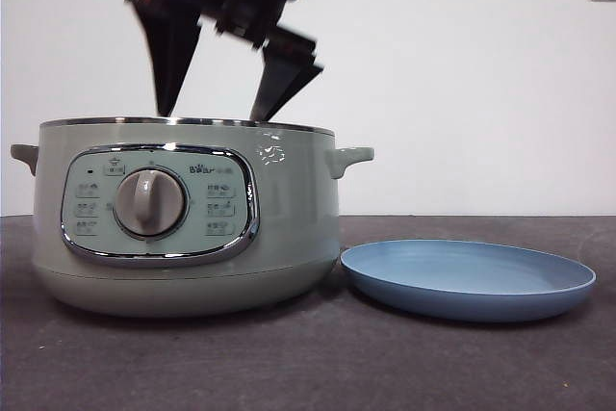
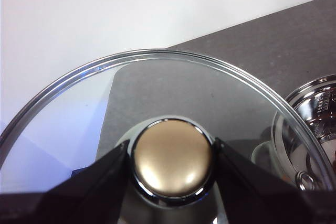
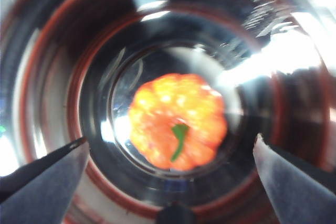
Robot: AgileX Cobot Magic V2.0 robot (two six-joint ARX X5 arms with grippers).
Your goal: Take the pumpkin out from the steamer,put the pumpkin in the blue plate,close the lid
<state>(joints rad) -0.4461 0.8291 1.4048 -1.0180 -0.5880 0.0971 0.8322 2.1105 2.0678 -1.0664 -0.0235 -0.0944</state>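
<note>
While unclasped, pumpkin (image 3: 178, 121) between spread jaws.

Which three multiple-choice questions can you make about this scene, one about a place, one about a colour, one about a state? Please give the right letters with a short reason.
1. Where is the pumpkin?
A. on the blue plate
B. at the bottom of the steamer
C. on the table

2. What colour is the pumpkin's stem?
A. green
B. white
C. blue

3. What is the left gripper doing?
A. hanging open over the plate
B. resting on the dial
C. shut on the lid's knob

Answers:
1. B: the right wrist view looks down on it inside the shiny bowl of the steamer, and the blue plate is bare.
2. A: the stem is green on the orange skin.
3. C: its jaws press both sides of the knob of the lid, while the right gripper is open above the pumpkin.
</note>
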